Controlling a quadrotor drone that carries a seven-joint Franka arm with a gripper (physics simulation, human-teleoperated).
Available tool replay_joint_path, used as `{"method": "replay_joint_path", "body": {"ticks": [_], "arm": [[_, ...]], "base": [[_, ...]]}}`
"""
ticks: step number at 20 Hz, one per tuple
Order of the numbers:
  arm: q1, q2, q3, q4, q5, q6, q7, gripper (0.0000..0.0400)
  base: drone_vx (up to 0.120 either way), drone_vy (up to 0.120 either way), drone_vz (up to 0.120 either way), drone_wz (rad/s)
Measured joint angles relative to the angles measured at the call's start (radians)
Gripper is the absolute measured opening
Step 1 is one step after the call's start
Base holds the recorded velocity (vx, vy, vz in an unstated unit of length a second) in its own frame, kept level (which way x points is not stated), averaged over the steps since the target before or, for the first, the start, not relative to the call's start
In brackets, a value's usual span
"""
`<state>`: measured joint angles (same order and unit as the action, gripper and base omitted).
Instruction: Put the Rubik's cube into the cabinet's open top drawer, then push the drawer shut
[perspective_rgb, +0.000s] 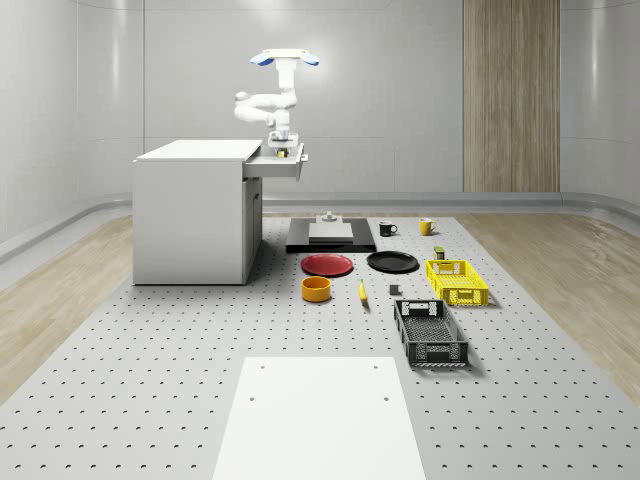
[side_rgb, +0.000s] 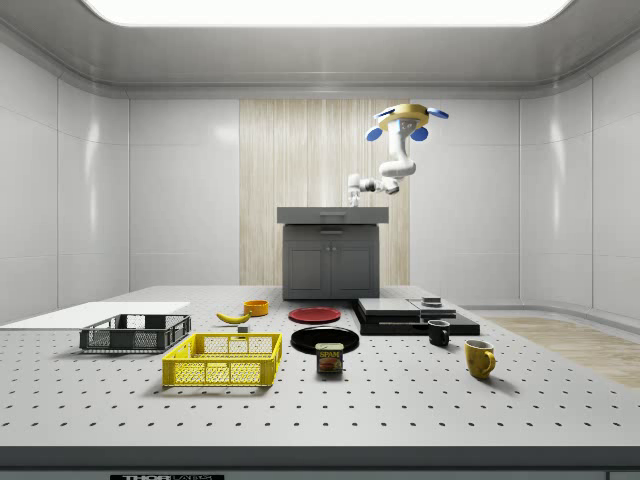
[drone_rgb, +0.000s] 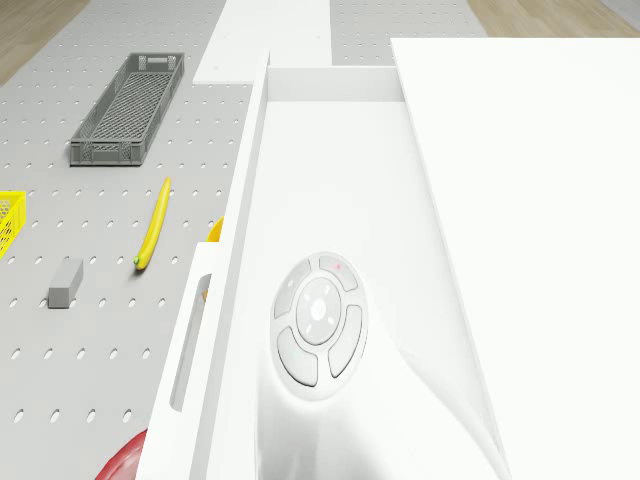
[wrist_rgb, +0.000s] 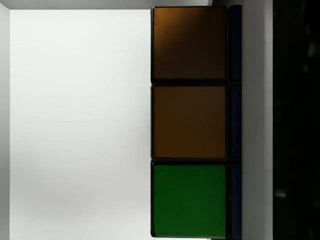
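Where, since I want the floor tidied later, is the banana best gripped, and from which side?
Probably across the middle of the banana, coming straight down from above. It lies flat on the floor, long and thin, so the fingers should close across its narrow width.

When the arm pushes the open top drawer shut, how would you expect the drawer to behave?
The drawer juts level from the cabinet, so it probably slides straight. It looks rigid, unlikely to flex. The Rubik's cube, flat-faced, should slide rather than roll.
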<state>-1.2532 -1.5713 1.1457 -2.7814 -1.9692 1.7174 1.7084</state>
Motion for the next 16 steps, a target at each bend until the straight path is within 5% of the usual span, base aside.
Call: {"method": "replay_joint_path", "body": {"ticks": [5, 9, 16], "arm": [[-0.004, 0.011, -0.027, 0.011, -0.028, 0.003, -0.002, 0.0325], [0.000, 0.018, -0.028, 0.011, -0.031, -0.004, -0.005, 0.0372], [0.025, 0.023, 0.045, -0.021, 0.034, -0.044, -0.010, 0.0395]], "base": [[0.000, 0.000, 0.000, 0.000], [0.000, 0.000, 0.000, 0.000], [0.000, 0.000, 0.011, 0.000]]}}
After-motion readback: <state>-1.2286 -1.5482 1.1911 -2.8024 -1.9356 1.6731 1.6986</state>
